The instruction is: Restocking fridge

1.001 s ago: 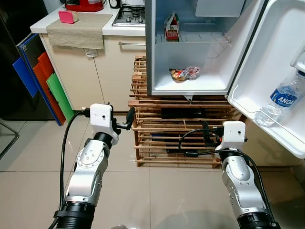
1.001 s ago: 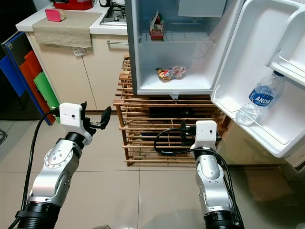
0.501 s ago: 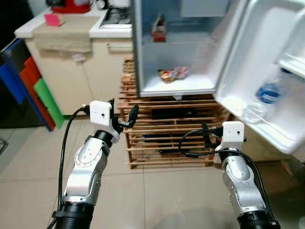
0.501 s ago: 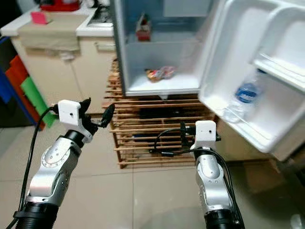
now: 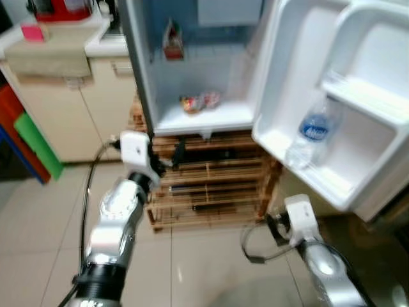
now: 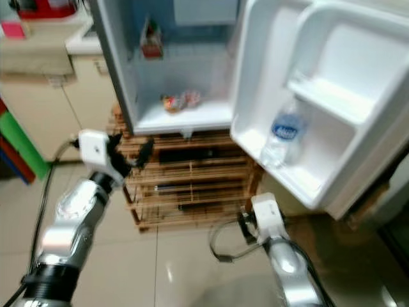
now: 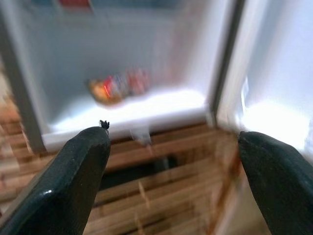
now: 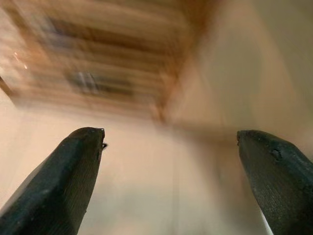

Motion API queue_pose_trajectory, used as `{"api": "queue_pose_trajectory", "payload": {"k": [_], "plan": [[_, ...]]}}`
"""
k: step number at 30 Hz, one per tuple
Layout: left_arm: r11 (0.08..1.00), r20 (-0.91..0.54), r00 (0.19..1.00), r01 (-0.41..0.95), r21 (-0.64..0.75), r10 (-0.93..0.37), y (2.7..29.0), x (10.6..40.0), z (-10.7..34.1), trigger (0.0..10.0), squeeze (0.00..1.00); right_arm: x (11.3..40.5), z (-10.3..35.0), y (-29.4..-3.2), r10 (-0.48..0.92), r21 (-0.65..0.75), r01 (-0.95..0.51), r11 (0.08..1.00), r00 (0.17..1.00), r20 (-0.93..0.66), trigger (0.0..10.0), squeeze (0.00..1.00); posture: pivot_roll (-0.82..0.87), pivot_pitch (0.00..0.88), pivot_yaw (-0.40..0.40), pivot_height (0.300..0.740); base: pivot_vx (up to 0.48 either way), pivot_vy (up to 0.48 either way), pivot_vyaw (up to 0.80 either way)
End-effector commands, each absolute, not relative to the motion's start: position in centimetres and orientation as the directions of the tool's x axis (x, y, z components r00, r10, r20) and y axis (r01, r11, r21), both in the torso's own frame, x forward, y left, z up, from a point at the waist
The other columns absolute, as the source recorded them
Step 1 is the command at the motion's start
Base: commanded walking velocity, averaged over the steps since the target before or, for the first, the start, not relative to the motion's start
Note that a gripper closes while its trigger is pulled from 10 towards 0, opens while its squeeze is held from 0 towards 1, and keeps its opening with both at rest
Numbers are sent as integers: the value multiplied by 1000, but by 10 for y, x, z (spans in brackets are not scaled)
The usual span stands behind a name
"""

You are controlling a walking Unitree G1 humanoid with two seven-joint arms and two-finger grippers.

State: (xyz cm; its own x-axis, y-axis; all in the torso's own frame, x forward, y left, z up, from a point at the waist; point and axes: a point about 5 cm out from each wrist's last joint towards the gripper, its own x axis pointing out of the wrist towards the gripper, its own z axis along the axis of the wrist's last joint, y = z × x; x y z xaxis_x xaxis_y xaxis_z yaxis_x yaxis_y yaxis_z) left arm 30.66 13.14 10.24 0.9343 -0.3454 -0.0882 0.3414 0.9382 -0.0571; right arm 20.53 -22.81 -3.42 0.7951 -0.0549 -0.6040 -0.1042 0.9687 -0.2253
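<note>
The fridge (image 5: 192, 77) stands open on a wooden slatted rack (image 5: 211, 185). A colourful snack bag (image 5: 199, 101) lies on its lower floor and a carton (image 5: 171, 39) stands on the shelf above. A water bottle (image 5: 308, 131) leans in the lower shelf of the open door (image 5: 332, 185). My left gripper (image 5: 167, 157) is held up before the rack, open and empty; along its fingers (image 7: 83, 161) I look at the snack bag (image 7: 117, 85). My right gripper (image 5: 276, 229) hangs low near the floor by the rack's right end, open (image 8: 171, 142) and empty.
A kitchen counter (image 5: 57, 45) with a cloth, a pink object (image 5: 32, 31) and a red appliance (image 5: 61, 7) stands left of the fridge. Green and red boards (image 5: 32, 137) lean at its side. Tiled floor (image 5: 204, 268) lies before the rack. The pictures are blurred.
The whole view has swung right and nearer to the fridge door, so the camera moved. My right arm sits lower in the picture; the left gripper stays raised and open.
</note>
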Motion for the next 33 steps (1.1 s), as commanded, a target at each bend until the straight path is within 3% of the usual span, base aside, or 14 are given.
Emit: {"api": "queue_pose_trajectory", "payload": {"k": [1, 2, 4, 5, 7, 8, 12, 15, 16, 18, 22, 28, 32, 33], "plan": [[951, -261, 919, 309, 12, -295, 146, 310, 80, 10000, 0, 208, -38, -234, -148, -251, -20, 968, 762, -631, 10000, 0, -29, 0, 30, 740, 0, 0, 0], [941, -463, 844, 334, 62, -269, 154, 308, 50, 10000, 0, 200, -42, -259, -315, -345, 100, 933, 689, -652, 10000, 0, -31, 0, 27, 740, 0, 0, 0], [945, -505, 825, 322, 53, -253, 160, 308, 42, 10000, 0, 197, -42, -271, -382, -382, 153, 911, 660, -647, 10000, 0, -33, 0, 29, 740, 0, 0, 0], [948, -560, 797, 311, 64, -224, 167, 306, 29, 10000, 0, 193, -36, -294, -493, -458, 231, 858, 621, -610, 10000, 0, -38, 0, 30, 740, 0, 0, 0], [946, -582, 785, 315, 80, -213, 170, 305, 24, 10000, 0, 193, -33, -301, -525, -483, 251, 839, 611, -592, 10000, 0, -39, 0, 31, 740, 0, 0, 0], [902, -652, 723, 409, 138, -228, 169, 296, 10, 10000, 0, 190, -21, -327, -621, -557, 317, 768, 581, -526, 10000, 0, -47, 0, 32, 740, 0, 0, 0], [801, -733, 628, 565, 197, -262, 167, 280, -7, 10000, 0, 186, -3, -359, -719, -614, 404, 679, 534, -444, 10000, 0, -49, 0, 31, 740, 0, 0, 0], [743, -790, 550, 641, 193, -270, 166, 264, -23, 10000, 0, 199, 23, -375, -755, -593, 502, 630, 575, -315, 10000, 0, -62, 0, 32, 740, 0, 0, 0], [743, -790, 550, 641, 193, -270, 166, 264, -23, 10000, 0, 199, 23, -375, -755, -593, 502, 630, 575, -315, 10000, 0, -62, 0, 32, 740, 0, 0, 0], [741, -805, 524, 650, 167, -279, 161, 259, -31, 10000, 0, 233, 65, -370, -707, -545, 559, 625, 701, -92, 10000, 0, -73, 0, 35, 740, 0, 0, 0], [732, -807, 520, 660, 170, -282, 155, 257, -35, 10000, 0, 262, 89, -351, -626, -530, 541, 653, 779, 25, 10000, 0, -76, 0, 30, 740, 0, 0, 0], [732, -804, 530, 655, 187, -269, 149, 254, -40, 10000, 0, 298, 114, -310, -467, -449, 459, 767, 879, 100, 10000, 0, -68, 0, 21, 740, 0, 0, 0], [732, -807, 530, 654, 192, -262, 147, 252, -42, 10000, 0, 305, 119, -295, -394, -415, 400, 817, 913, 105, 10000, 0, -63, 0, 18, 740, 0, 0, 0], [733, -810, 528, 652, 194, -255, 145, 250, -44, 10000, 0, 309, 120, -280, -324, -366, 336, 868, 941, 95, 10000, 0, -61, 0, 18, 740, 0, 0, 0]]}}
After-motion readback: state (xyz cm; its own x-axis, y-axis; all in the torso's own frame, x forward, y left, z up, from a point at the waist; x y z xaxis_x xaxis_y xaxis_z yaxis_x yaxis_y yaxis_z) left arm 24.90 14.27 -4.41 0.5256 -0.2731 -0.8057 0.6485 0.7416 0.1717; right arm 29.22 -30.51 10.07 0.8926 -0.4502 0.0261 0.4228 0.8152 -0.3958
